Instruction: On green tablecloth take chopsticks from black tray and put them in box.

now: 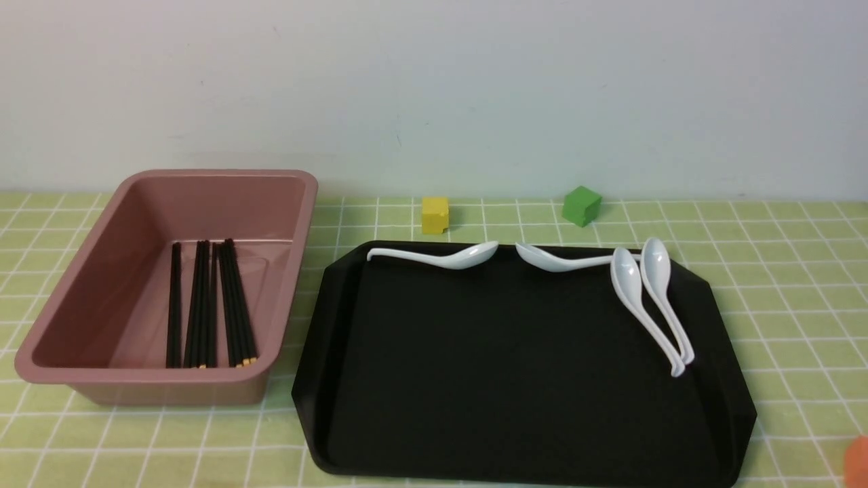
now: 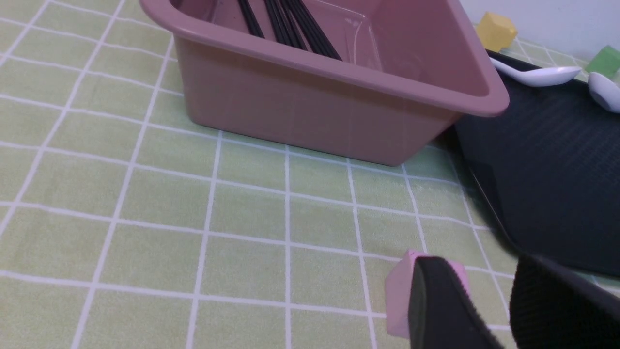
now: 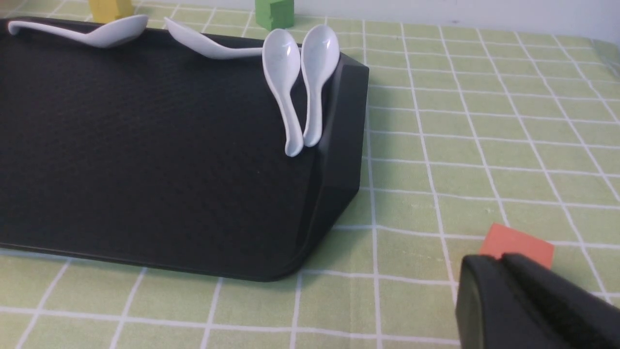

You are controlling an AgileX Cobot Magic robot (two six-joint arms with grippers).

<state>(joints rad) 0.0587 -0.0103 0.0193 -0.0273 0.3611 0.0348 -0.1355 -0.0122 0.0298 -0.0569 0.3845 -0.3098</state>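
Observation:
Several black chopsticks (image 1: 203, 305) lie side by side in the pink box (image 1: 224, 175) at the left of the green tablecloth (image 1: 780, 271). They also show in the left wrist view (image 2: 290, 24), inside the box (image 2: 315, 102). The black tray (image 1: 508, 373) holds no chopsticks, only white spoons. Neither gripper shows in the front view. My left gripper (image 2: 489, 281) is open and empty, low over the cloth in front of the box, by the tray's corner (image 2: 547, 160). My right gripper (image 3: 501, 264) is shut with nothing in it, over the cloth beside the tray (image 3: 145, 145).
White spoons lie along the tray's far rim (image 1: 441, 256) and right side (image 1: 651, 305). A yellow cube (image 1: 435, 215) and a green cube (image 1: 581, 205) stand behind the tray. A pink cube (image 2: 397, 295) sits by my left gripper, an orange cube (image 3: 516, 242) by my right.

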